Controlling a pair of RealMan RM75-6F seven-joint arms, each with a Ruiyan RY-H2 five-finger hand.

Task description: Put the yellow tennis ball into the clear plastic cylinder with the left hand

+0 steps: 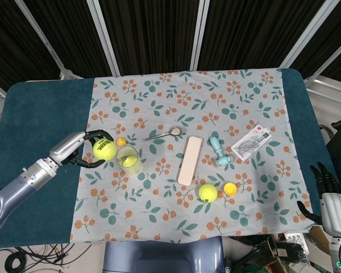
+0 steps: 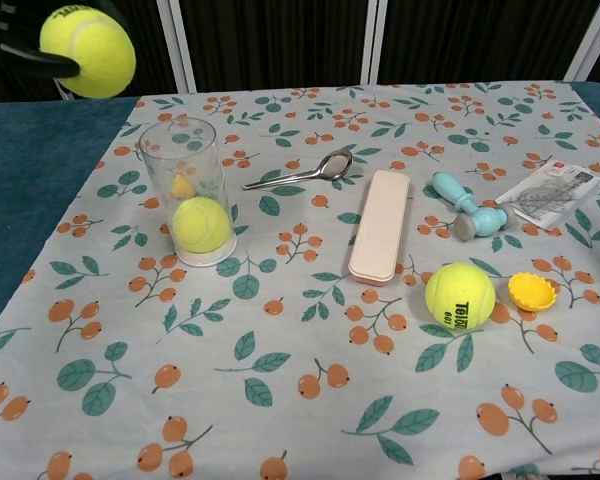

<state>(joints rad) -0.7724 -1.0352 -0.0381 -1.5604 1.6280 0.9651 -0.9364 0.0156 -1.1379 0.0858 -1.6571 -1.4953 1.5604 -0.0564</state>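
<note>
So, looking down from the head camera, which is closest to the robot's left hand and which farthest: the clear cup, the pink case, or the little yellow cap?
Measured from the left hand, which holds a tennis ball:
1. Clear cup, just right of the hand.
2. Pink case, mid-table, further right.
3. Yellow cap, farthest, right and nearer the front edge.

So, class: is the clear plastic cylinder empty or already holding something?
Not empty. The upright clear plastic cylinder already holds one tennis ball at its bottom.

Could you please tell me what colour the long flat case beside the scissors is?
The case is pale pink, clearest in the chest view.
</note>
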